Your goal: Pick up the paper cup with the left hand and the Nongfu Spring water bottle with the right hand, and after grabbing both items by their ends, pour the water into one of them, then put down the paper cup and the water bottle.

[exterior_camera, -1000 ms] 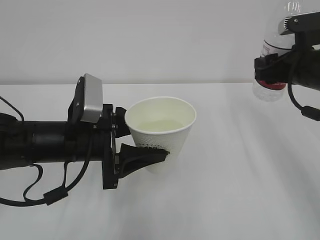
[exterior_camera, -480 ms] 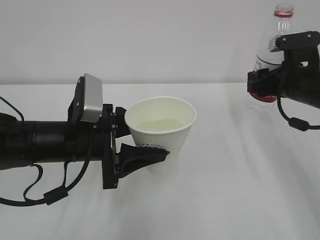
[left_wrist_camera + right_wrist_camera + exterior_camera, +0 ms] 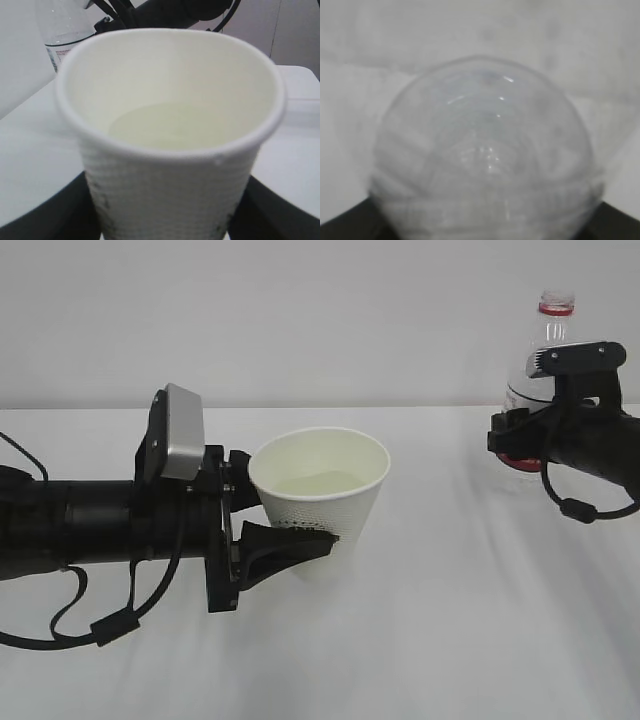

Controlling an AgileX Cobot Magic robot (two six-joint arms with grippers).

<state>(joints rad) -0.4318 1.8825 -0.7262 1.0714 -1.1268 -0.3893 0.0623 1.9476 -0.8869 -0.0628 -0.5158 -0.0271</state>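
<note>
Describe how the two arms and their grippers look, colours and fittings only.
The left arm is a thick black tube with a silver-grey box at its wrist, thin black cables looping underneath, and a black left gripper with broad curved fingers. The right arm is black too, with a grey-edged box on top, a looping black cable and a black right gripper.

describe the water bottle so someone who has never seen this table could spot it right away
Look to the far right of the white table, where the black right gripper is clamped round an upright clear plastic bottle. It has a red neck ring and a red label behind the fingers. Unlike the wide white paper cup held at centre, it is tall, narrow and see-through.
</note>
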